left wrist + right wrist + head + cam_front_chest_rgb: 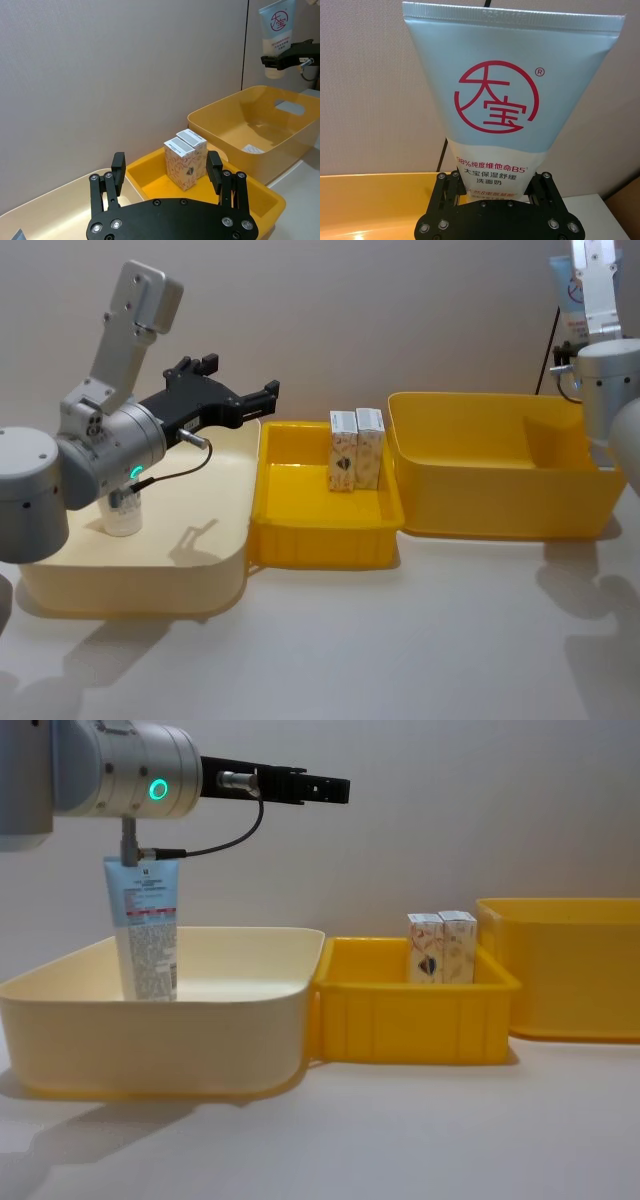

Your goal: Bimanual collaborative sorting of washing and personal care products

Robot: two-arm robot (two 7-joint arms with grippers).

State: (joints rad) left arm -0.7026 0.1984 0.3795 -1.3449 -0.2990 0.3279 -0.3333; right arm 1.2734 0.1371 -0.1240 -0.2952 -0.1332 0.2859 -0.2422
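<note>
A pale-blue squeeze tube (495, 90) with a red circle logo stands upright in my right gripper (495, 192), which is shut on its lower end. It hangs high above the far right of the large yellow bin (480, 485), tube (570, 285) and right gripper (570, 340) at the top right of the head view. My left gripper (225, 390) is open and holds nothing, level above the cream bin (215, 540). In that bin a second tube (148, 925) stands upright. Two white cartons (355, 450) stand side by side in the small yellow tray (320, 540).
The three containers stand in a row touching one another, cream bin on the left, tray in the middle, large bin on the right. A grey wall (400, 310) rises close behind them. Bare tabletop (400, 640) lies in front.
</note>
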